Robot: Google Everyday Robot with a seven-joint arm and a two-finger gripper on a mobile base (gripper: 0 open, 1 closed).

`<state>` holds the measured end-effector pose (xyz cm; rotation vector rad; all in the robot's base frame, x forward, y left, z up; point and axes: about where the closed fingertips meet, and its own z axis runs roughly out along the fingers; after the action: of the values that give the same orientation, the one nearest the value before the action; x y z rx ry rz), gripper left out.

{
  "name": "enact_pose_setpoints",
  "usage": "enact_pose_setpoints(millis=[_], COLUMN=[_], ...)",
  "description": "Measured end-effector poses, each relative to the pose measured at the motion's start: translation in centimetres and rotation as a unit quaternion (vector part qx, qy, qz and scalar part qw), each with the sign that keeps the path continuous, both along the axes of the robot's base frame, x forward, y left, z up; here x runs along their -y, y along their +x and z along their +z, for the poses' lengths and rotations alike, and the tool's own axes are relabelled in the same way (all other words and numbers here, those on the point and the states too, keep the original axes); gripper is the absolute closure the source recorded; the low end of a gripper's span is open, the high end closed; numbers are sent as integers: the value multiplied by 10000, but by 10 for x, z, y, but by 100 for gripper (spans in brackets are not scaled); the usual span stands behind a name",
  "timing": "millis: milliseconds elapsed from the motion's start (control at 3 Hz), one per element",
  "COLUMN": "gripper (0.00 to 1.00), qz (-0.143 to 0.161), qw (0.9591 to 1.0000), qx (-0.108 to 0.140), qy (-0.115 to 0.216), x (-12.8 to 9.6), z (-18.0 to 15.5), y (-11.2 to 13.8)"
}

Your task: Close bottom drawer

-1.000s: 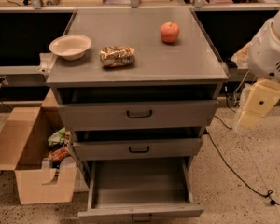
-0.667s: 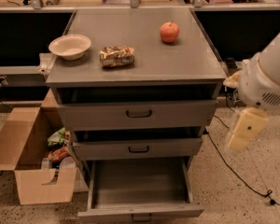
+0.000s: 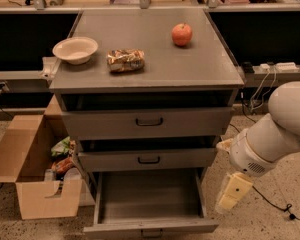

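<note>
The bottom drawer [image 3: 150,198] of the grey metal cabinet is pulled far out, and its wide shallow tray is empty. Its slim front panel [image 3: 115,228] with a small dark handle [image 3: 151,232] lies at the picture's bottom edge. My gripper [image 3: 231,196], cream coloured, hangs from the white arm [image 3: 275,134] just right of the drawer's right side, near its front corner and apart from it.
The top drawer [image 3: 149,122] and middle drawer [image 3: 148,159] sit slightly out above. On the cabinet top [image 3: 155,74] are a bowl [image 3: 75,49], a can and an apple [image 3: 182,34]. An open cardboard box [image 3: 35,184] stands left; a cable [image 3: 277,206] lies on the floor right.
My arm and gripper have moved down and to the left, from beside the upper drawers to beside the open bottom drawer. The drawer has not moved.
</note>
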<state>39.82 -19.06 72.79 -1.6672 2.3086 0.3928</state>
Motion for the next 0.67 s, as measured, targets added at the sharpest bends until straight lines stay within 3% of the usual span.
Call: enact_pose_setpoints(millis=[333, 667], gripper=[0, 0], qz=[0, -131], qw=[10000, 9998], qx=[0, -82], qy=[0, -90], x=[0, 6], z=[0, -65], y=[0, -5])
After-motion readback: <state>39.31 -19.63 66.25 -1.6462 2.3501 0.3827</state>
